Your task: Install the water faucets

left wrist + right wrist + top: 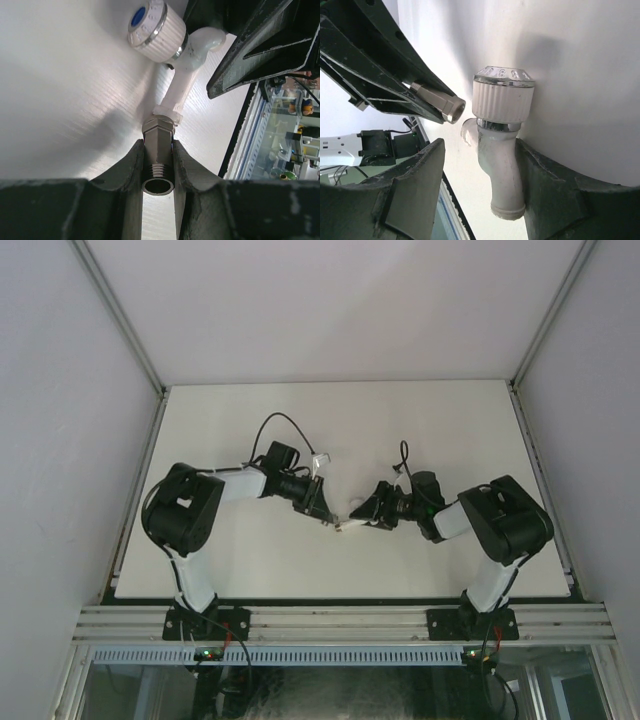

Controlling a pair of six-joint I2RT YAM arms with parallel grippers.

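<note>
My left gripper (158,150) is shut on the short metal fitting (158,137), with its threaded end facing the camera. The white bent tap (182,75), with a ribbed knob and blue cap, lies just past the fitting's far end. In the right wrist view the tap (501,150) stands between the jaws of my right gripper (480,150). The right finger (545,185) touches it and the left finger stands well apart. The fitting (437,102) points its open end at the tap's side stub, a small gap away. From above, both grippers (325,512) (362,516) meet at the tap (345,527).
The white table (420,430) spreads behind the grippers. Its near edge, a black strip and an aluminium rail (340,622), lies close below them. Grey walls enclose the left, right and back sides. My right gripper's black body (260,45) fills the upper right of the left wrist view.
</note>
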